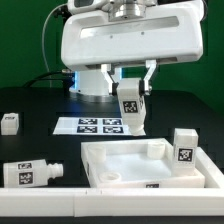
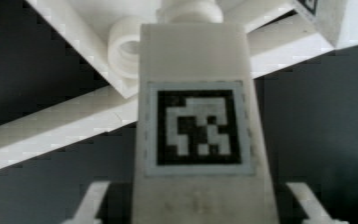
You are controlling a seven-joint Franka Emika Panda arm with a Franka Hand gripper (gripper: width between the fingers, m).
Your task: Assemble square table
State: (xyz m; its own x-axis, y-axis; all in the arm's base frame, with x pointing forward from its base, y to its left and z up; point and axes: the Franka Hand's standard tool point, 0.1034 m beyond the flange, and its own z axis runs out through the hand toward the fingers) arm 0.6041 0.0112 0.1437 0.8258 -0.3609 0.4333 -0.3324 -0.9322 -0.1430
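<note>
Gripper: the gripper (image 1: 134, 88) (image 2: 197, 205) is clenched on one leg, with a finger on either side of it. In the wrist view the two fingers flank the leg's near end.

Held leg: the held leg (image 1: 132, 108) (image 2: 197, 90) is white. It hangs below the gripper, nearly upright with a slight tilt, and its black-and-white tag (image 2: 197, 125) faces the wrist camera. In the exterior view its lower end sits over the right edge of the marker board, just behind the back rim of the square top. It hangs clear of the tabletop.

Square top: the square top (image 1: 98, 158) is a white tray with a raised rim. It lies flat on the tabletop at the front, toward the exterior view's right.

Standing leg: the standing leg (image 1: 185, 146) is upright at the right rim of the square top, its tag facing the camera. I cannot tell whether it stands on the rim or just beside it.

Lying leg: the lying leg (image 1: 35, 173) is on its side at the exterior view's left, just beside the square top.

Far leg: the far leg (image 1: 10, 122) is a small tagged piece at the left edge, well apart from the others.

Marker board: the marker board (image 1: 95, 125) lies flat behind the square top.

Border wall: the border wall (image 1: 120, 198) is a long white strip along the front.

Tabletop: the tabletop (image 1: 40, 140) is black.
</note>
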